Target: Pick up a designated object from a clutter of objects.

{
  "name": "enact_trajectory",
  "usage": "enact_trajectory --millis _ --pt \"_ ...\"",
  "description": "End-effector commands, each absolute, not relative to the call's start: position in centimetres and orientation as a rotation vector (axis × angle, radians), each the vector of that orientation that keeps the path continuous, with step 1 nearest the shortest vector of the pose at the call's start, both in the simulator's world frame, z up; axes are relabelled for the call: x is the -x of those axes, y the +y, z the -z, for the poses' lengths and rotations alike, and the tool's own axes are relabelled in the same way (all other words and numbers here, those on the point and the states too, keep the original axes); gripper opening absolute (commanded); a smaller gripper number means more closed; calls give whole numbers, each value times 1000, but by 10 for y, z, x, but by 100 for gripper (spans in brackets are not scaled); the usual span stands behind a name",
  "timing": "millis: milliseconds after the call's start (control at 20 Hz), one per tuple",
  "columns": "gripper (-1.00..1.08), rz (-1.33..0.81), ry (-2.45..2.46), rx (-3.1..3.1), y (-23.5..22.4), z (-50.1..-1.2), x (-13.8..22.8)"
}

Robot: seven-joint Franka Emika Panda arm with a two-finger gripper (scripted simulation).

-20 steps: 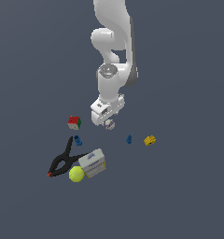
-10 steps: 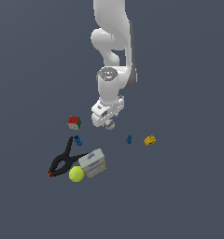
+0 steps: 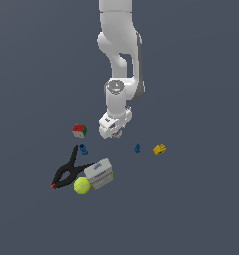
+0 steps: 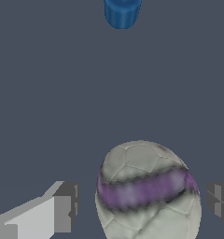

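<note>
The designated object, a grey-white ball with a wavy purple band, fills the lower part of the wrist view. My gripper is open around it, one finger on each side with a small gap to the ball. In the exterior view the gripper hangs low over the floor, and the ball is partly hidden beneath it. The clutter of objects lies around: a red/green cube, a black spring clamp, a yellow-green tennis ball and a white-grey box.
A small blue piece lies by the clamp's tip. Another blue piece and a yellow block sit toward the exterior view's right of the gripper. A blue cylinder shows beyond the ball in the wrist view.
The arm has come down, bringing the gripper lower toward the floor. The scattered items have not moved.
</note>
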State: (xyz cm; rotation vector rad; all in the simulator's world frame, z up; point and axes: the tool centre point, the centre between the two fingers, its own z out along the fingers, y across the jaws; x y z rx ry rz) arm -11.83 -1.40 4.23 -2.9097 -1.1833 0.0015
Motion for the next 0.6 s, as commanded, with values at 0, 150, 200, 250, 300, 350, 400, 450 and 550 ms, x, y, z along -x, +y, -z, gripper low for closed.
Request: enact_trajectory --millis 0,150,200,250,300,350,400,450,550 --pt "100 0 -1184 2910 -14 -40 118" --pt "-100 0 -1184 2910 -14 -40 118" --pt "-100 0 -1184 2910 -14 -40 118" --pt "-100 0 -1184 2910 -14 -40 118" --pt "-100 0 -1184 2910 -14 -40 118" --pt "-100 0 -1184 2910 -14 -40 118" --pt "-100 0 -1184 2910 -14 -40 118" --pt "-100 0 -1184 2910 -14 -40 118" --pt "-100 3 -1183 2911 -15 -41 117"
